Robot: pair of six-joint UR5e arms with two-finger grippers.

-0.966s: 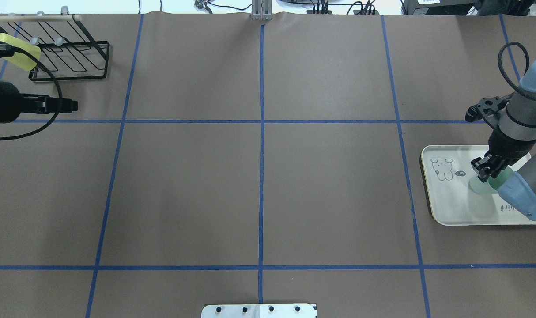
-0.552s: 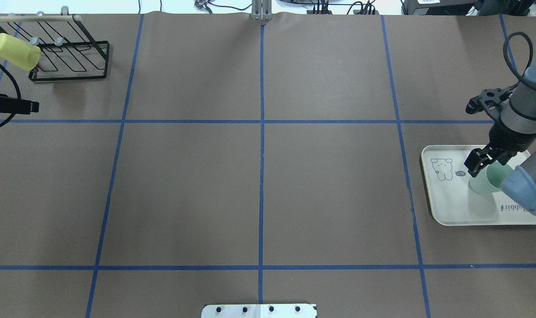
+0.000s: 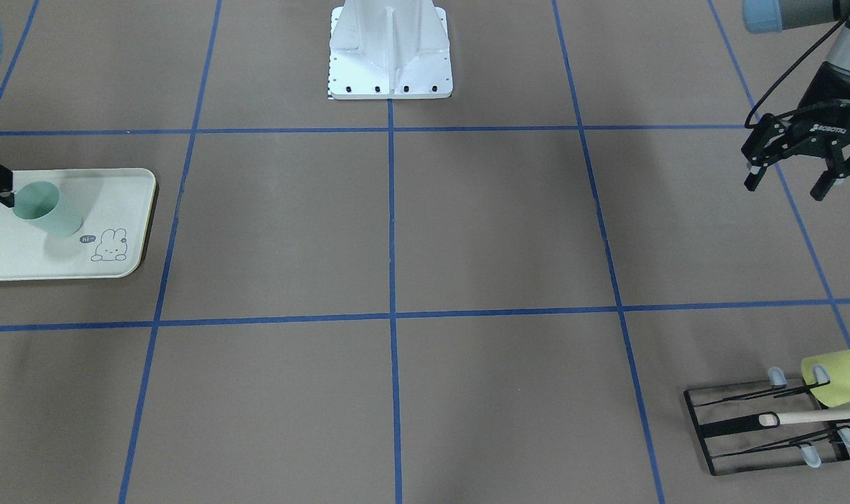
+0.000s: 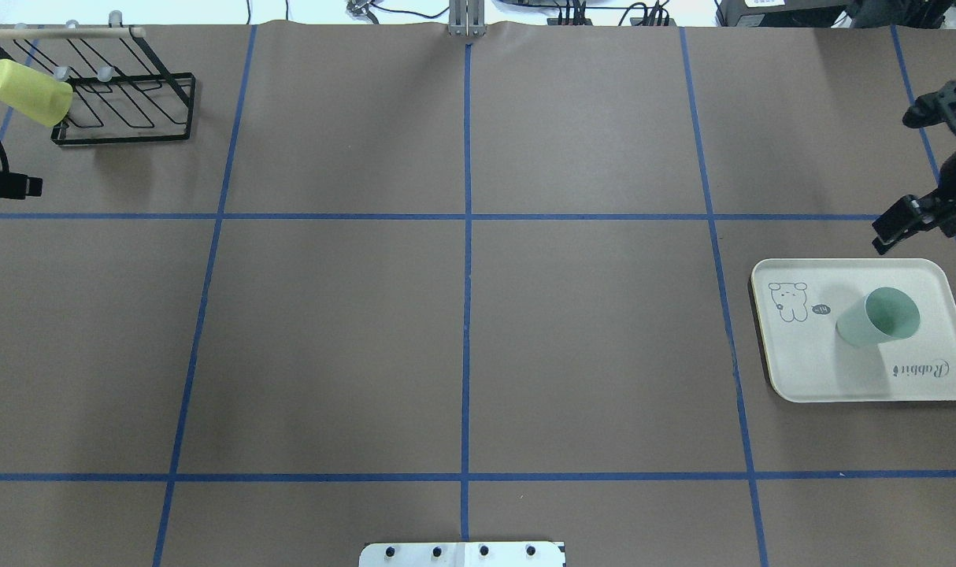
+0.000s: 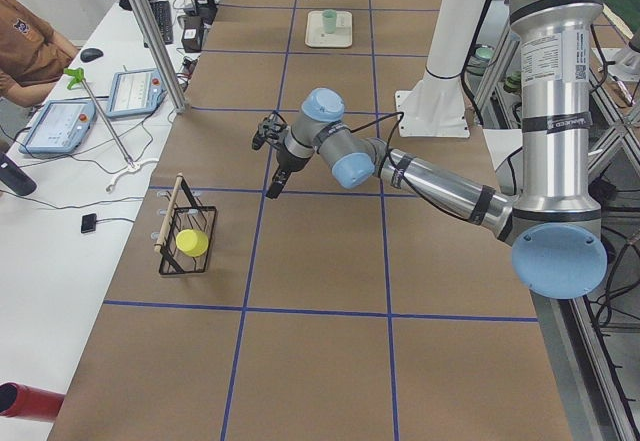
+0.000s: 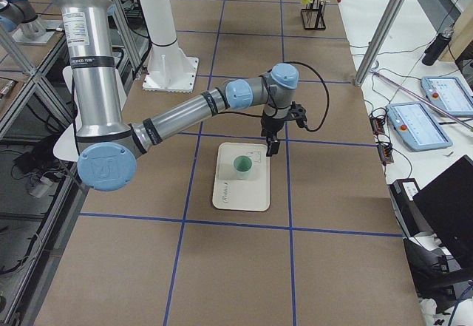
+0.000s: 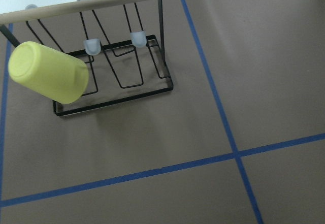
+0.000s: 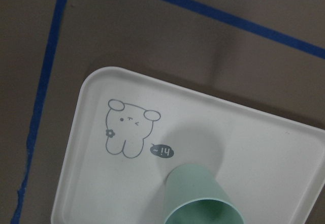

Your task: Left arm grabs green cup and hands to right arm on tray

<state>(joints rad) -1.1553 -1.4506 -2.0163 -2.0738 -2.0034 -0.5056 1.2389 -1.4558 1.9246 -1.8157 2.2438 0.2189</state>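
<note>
Counting across the table, we find two cups, one tray, one wire rack and two arms. The green cup [image 4: 876,319] stands upright on the tray [image 4: 809,362] at the right end of the table, just right of the rabbit drawing, mouth up. The yellow cup [image 4: 27,93] hangs on the rack [image 4: 131,110] at the far left corner.

We see the right arm [image 6: 192,111] stretched low over the table with its wrist bent down. The right gripper [image 4: 911,223] hangs over the tray's far right corner, its fingers seemingly parted and empty. The green cup sits on the near side of it, clear of both fingers.

The left arm [image 5: 420,176] reaches out near the rack, and the left gripper [image 3: 783,189] points down with fingers spread wide, holding nothing, at the other end of the table from the green cup.
</note>
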